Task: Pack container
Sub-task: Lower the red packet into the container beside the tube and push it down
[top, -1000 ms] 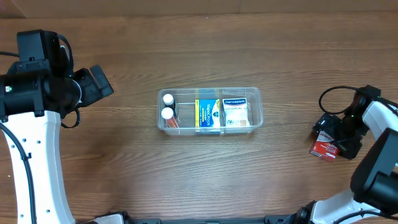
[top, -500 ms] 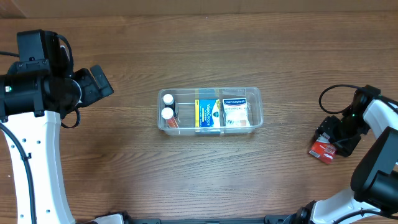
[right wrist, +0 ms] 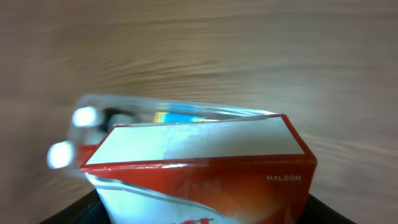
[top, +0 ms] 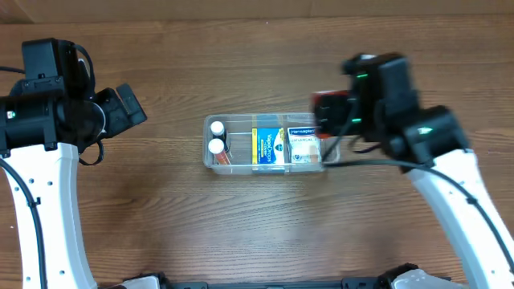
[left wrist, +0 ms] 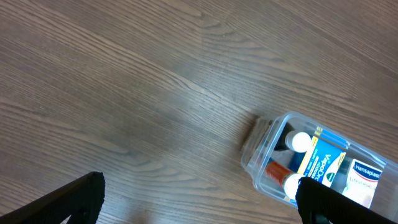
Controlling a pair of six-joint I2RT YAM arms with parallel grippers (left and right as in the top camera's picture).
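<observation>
The clear plastic container (top: 215, 161) sits mid-table and holds two white-capped bottles (top: 217, 137), a blue-yellow box (top: 268, 145) and a white Hansaplast box (top: 304, 144). My right gripper (top: 331, 116) is shut on a red and white box (top: 327, 111) and holds it over the container's right end. In the right wrist view the red box (right wrist: 199, 168) fills the lower frame with the container (right wrist: 186, 113) behind it. My left gripper (top: 127, 107) is open and empty, far left of the container. The container also shows in the left wrist view (left wrist: 258, 158).
Bare wooden tabletop (top: 265, 229) lies all around the container. The left arm's white links (top: 48, 201) stand at the left edge, the right arm's (top: 458, 193) reach in from the lower right.
My right gripper has lifted the red box from the table's right edge and carried it left, to above the container's right end. The left arm has not moved.
</observation>
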